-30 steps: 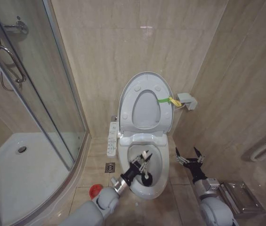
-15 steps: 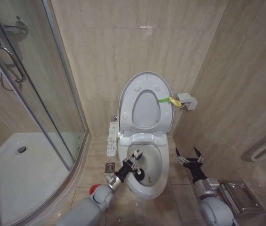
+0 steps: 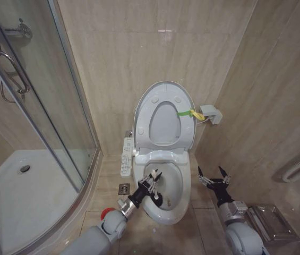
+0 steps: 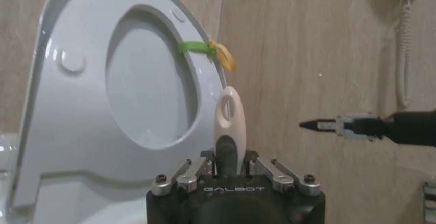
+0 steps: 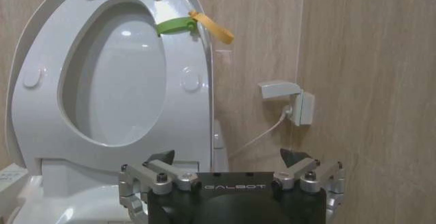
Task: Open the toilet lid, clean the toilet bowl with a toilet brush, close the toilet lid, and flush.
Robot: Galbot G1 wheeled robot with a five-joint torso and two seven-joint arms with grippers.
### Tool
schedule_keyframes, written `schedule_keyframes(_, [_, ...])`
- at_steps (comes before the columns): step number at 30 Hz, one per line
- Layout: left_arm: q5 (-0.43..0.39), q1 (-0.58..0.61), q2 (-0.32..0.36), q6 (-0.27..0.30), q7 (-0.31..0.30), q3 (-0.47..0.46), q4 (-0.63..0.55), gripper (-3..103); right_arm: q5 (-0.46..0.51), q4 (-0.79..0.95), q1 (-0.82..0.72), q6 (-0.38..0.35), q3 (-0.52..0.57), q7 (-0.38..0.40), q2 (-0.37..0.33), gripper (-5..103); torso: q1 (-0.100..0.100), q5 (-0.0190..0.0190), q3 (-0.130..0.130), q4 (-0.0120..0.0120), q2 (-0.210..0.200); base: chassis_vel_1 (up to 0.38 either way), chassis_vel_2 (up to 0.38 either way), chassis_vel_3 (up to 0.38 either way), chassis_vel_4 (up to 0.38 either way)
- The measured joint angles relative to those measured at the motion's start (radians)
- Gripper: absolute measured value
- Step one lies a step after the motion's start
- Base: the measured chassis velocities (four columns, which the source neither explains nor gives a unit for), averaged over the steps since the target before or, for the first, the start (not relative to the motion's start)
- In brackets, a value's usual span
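Left claw [image 3: 151, 183]: clamped on the toilet brush [image 3: 155, 195]; since a second ago it has swung from the bowl's middle toward its 9 o'clock wall.
Toilet bowl [image 3: 177, 212]: the black head sits low inside, so scrubbing looks mid-stroke.
Toilet lid [image 3: 163, 114]: upright at 12 o'clock, closing not yet due.
Right claw [image 3: 213, 177]: spread wide, idle at 3 o'clock, unmoved.

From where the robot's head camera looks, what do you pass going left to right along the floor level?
Shower tray → red cup → left gripper holding the toilet brush in the toilet bowl → right gripper, open → metal rack.
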Motion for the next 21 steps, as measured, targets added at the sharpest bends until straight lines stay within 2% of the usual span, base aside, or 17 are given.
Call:
schedule_keyframes(10, [-0.002, -0.062, -0.067, -0.034, 0.015, -0.025, 0.182, 24, 0.000, 0.000, 0.000, 0.000, 0.000, 0.000, 0.000, 100, 0.000, -0.0001, 0.000, -0.0001, 0.000, 0.000, 0.000, 0.000, 0.000])
schedule_keyframes(16, [-0.018, -0.060, -0.050, -0.029, 0.010, -0.019, 0.136, 24, 0.000, 0.000, 0.000, 0.000, 0.000, 0.000, 0.000, 100, 0.000, 0.0000, 0.000, 0.0000, 0.000, 0.000, 0.000, 0.000, 0.000])
schedule_keyframes(20, [-0.017, -0.013, -0.016, -0.002, -0.009, 0.023, 0.016, 24, 0.000, 0.000, 0.000, 0.000, 0.000, 0.000, 0.000, 100, 0.000, 0.0001, 0.000, 0.0001, 0.000, 0.000, 0.000, 0.000, 0.000])
schedule_keyframes(21, [-0.017, -0.013, -0.016, -0.002, -0.009, 0.023, 0.016, 24, 0.000, 0.000, 0.000, 0.000, 0.000, 0.000, 0.000, 100, 0.000, 0.0001, 0.000, 0.0001, 0.000, 0.000, 0.000, 0.000, 0.000])
